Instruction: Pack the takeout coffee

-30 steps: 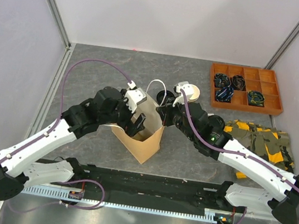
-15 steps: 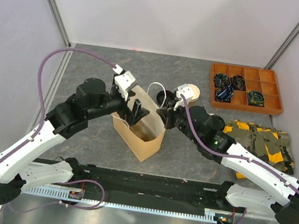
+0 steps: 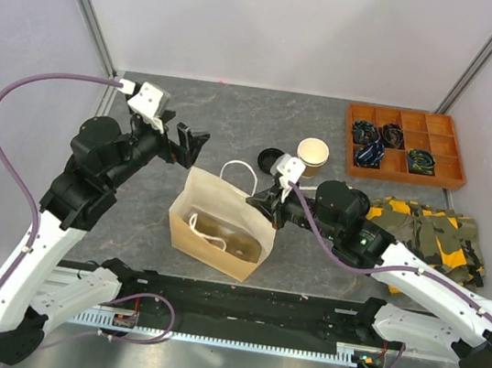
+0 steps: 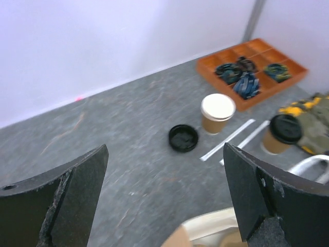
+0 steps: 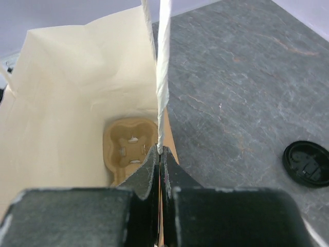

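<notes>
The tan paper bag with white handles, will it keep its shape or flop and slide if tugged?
Probably floppy: the tan paper bag with white handles has thin, creased walls where the right tool pinches its rim. Likely light and prone to sliding on the grey table, with only a brown moulded-pulp cup carrier visible inside. Being tall, it may tip.

Pale walls (image 3: 279, 22), grey mottled tabletop (image 3: 239, 109)

i find no writing, label, brand or number to read on the paper bag (image 3: 217, 191), the open kraft cup (image 4: 216, 122) or the orange tray (image 3: 403, 177).
</notes>
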